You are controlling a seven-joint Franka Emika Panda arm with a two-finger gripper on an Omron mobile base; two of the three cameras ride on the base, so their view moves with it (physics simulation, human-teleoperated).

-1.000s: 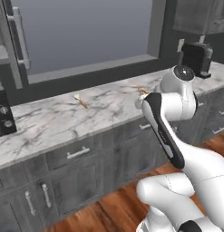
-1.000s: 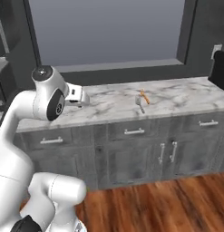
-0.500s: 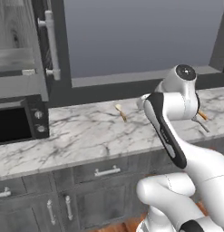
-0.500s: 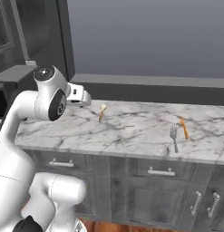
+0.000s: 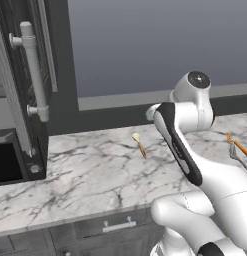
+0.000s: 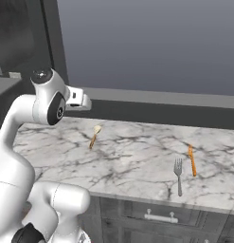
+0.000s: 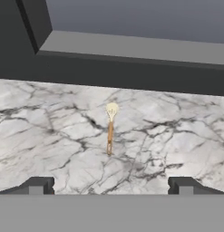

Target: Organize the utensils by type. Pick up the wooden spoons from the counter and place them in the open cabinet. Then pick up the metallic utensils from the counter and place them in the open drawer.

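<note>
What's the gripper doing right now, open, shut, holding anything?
Gripper: open, holding nothing, above the counter with the short wooden spoon ahead of it.

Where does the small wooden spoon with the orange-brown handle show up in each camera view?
Left base view: small wooden spoon at centre, just left of the arm.
Right base view: left of centre, far left of the fork.
Hand view: dead centre.
Shared landmark: the marble counter.
</note>
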